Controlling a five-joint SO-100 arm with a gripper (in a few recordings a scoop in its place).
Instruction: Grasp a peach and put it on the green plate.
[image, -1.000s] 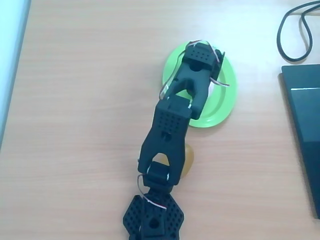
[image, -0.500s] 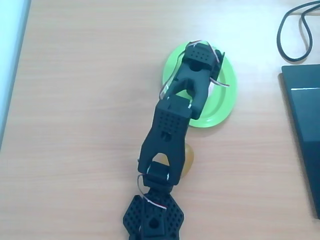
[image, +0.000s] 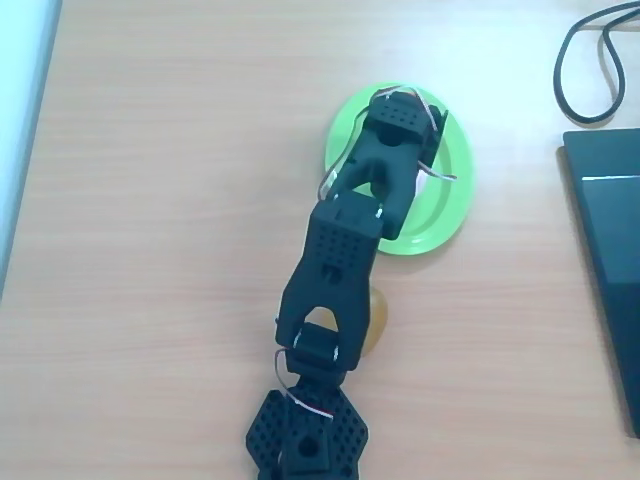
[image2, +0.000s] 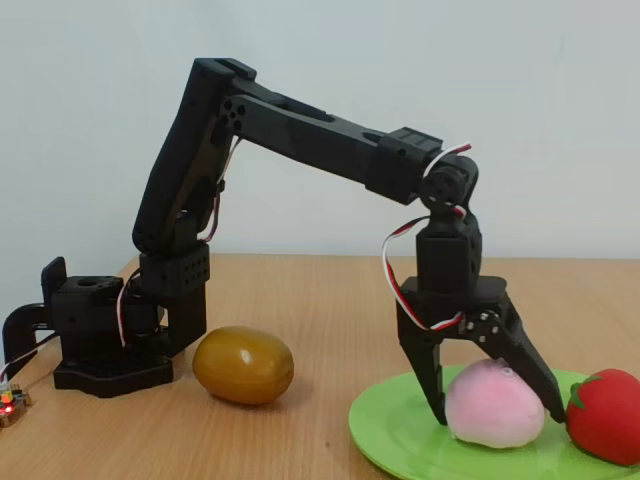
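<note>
Fixed view shows the black robot arm (image2: 300, 130) reaching from its base on the left and bending down over the green plate (image2: 400, 440). Its gripper (image2: 495, 405) points down, and the jaws are spread apart with one on each side of the peach (image2: 495, 402). The pink peach sits on the green plate, and the two jaw tips come down close to the plate, so the peach is right between them. I cannot tell if the jaws are touching the peach or only just beside it. A red strawberry (image2: 605, 415) with a green leaf top sits on the same plate, just to the right of the peach, and the right jaw goes down between the two fruits. A shiny yellow-brown oval fruit (image2: 243, 365) lies on the wooden bench (image2: 320, 300), between the arm's base and the plate, well apart from the peach. A plain pale wall is behind it all. From the overhead view, the arm (image: 340, 260) stretches from the bottom of the picture up over the green plate (image: 455, 190) and hides the middle of it. A bit of the yellow-brown fruit (image: 378, 318) peeks out beside the arm, below the plate. A black cable (image: 580, 60) curls at the top right, and a dark flat thing (image: 610, 250) lies along the right edge of the bench (image: 160, 200)
</note>
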